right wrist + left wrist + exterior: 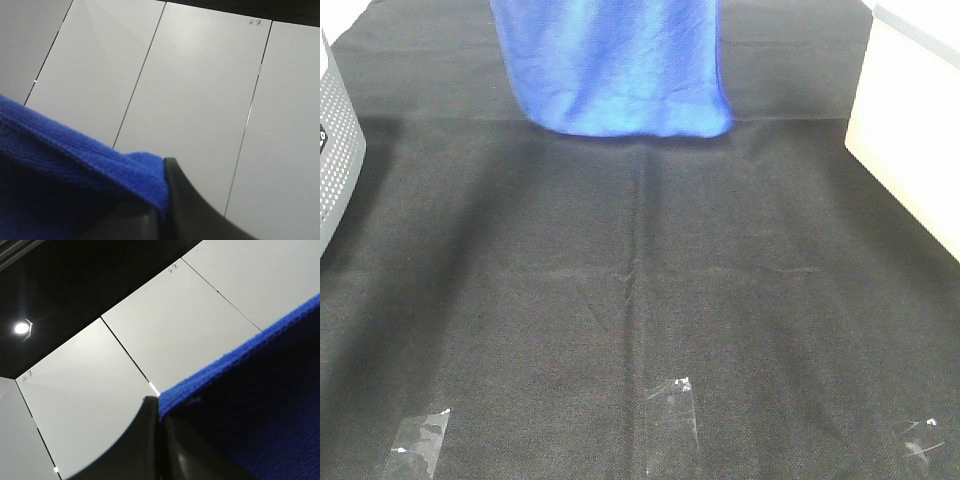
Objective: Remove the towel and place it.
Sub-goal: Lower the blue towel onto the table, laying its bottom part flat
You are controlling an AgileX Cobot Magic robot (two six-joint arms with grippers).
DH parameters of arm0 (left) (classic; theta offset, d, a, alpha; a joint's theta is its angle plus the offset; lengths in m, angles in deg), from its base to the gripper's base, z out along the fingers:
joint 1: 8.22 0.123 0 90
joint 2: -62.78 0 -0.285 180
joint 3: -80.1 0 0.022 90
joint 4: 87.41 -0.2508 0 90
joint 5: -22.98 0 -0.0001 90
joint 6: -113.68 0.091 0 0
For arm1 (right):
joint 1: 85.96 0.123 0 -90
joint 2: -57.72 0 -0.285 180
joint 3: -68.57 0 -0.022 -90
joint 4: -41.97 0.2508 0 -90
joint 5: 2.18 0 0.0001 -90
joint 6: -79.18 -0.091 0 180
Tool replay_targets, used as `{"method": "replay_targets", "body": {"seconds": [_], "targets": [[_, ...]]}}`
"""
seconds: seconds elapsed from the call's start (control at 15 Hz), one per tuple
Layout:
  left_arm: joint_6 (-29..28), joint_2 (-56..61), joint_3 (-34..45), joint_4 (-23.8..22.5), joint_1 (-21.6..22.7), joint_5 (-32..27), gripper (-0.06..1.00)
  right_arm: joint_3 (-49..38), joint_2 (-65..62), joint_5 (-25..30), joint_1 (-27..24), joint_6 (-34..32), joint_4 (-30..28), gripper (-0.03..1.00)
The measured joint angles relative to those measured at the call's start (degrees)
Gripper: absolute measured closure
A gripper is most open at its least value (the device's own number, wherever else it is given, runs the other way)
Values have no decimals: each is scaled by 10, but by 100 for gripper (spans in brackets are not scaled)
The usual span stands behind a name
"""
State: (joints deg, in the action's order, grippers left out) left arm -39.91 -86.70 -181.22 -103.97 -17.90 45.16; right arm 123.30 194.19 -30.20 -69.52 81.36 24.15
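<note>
Hanging down from beyond the top edge of the high view, the towel (615, 70) is a broad royal-blue sheet. Its lower hem lies level across the far part of the black cloth sheet (640, 280), a little left of centre to a little right of it. Whether the hem touches the cloth or hangs just clear of it cannot be told.

In the left wrist view, the left gripper (159, 410) has its dark fingers (145, 440) pressed together on the stitched edge of the towel (260, 405), which stretches away from the pinch in a taut line. In the right wrist view, the right gripper (161, 197) is likewise closed on a bunched edge of the towel (55, 175), the blue fabric ending right at the seam between the fingers.

Behind both pinches are white panels (175, 325) with thin dark joints. The left wrist view also shows a round lamp (21, 328) glowing against a dark area.

On the table, a grey perforated basket (335, 150) stands at the left edge and a pale box (910, 130) at the right edge, both well apart from the towel. Clear tape strips (672, 400) hold down the near edge of the cloth.
</note>
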Motion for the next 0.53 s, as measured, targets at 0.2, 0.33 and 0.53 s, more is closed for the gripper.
{"method": "replay_targets", "body": {"seconds": [0.2, 0.33, 0.53], "targets": [[0, 0, 0, -1, 0, -9, 94, 0, 1, 7, 0, -5, -1, 97], [0, 0, 0, -1, 0, -23, 94, 0, 1, 13, 0, -17, -9, 97], [0, 0, 0, -1, 0, -29, 94, 0, 1, 28, 0, -32, -18, 97]]}}
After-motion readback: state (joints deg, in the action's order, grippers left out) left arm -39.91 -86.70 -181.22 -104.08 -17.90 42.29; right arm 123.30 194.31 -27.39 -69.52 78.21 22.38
